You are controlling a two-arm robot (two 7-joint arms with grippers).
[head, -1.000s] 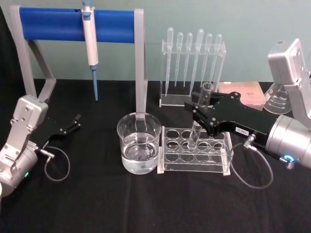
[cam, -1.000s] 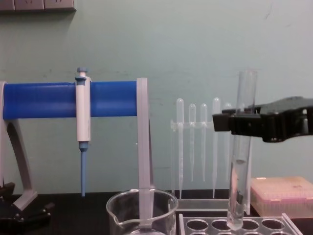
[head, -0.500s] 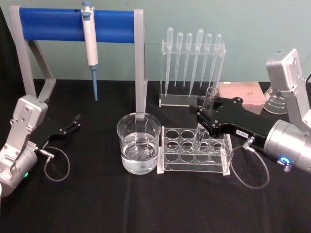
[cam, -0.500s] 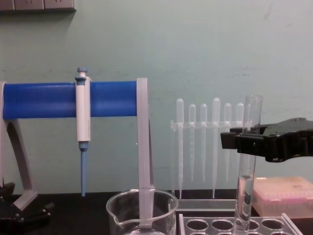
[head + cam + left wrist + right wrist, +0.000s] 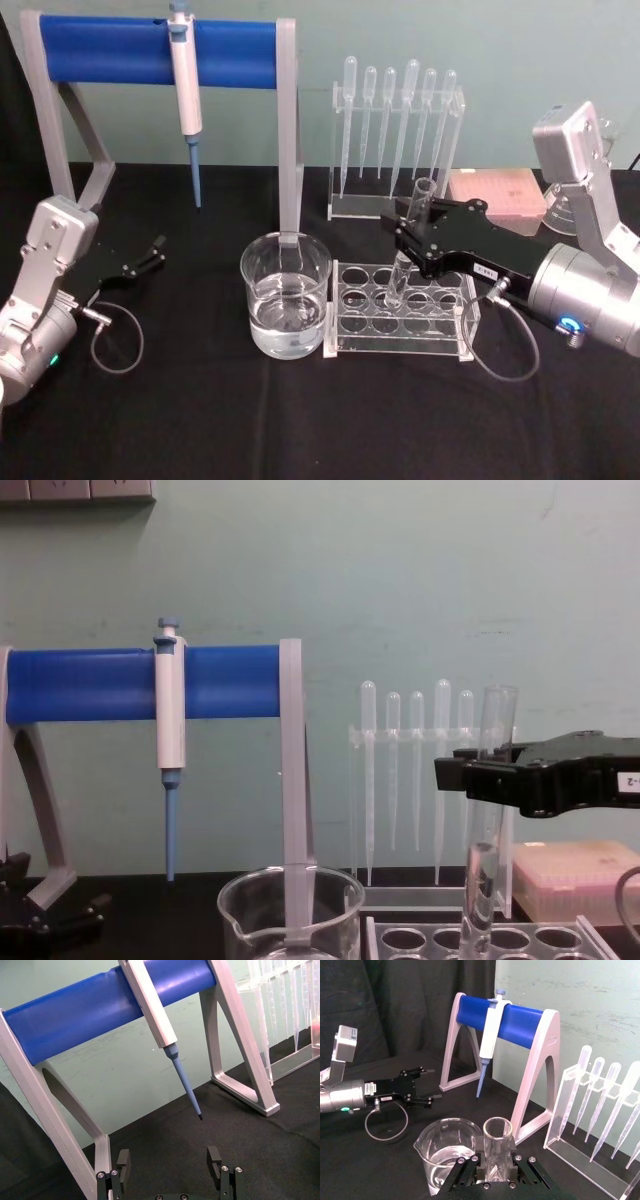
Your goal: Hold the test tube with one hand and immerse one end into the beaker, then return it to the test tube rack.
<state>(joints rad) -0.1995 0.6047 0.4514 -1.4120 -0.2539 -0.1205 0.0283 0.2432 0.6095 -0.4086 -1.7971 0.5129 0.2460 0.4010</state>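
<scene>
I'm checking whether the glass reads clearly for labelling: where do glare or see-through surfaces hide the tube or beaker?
Head view: the test tube is faint against the clear rack; the beaker shows bright rim glints. Chest view: the tube blends into the pale wall. Right wrist view: the tube's rim is crisp in the right gripper.

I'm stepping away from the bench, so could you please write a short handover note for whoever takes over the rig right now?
Right gripper: shut on the test tube, which leans with its lower end in the clear rack.
Left gripper: open, idle on the left of the table.
Beaker: holds clear liquid, standing just left of the rack.
Done: tube gripped.
Left: whether the dip has happened can't be told from here; otherwise seat the tube, release and withdraw.
</scene>
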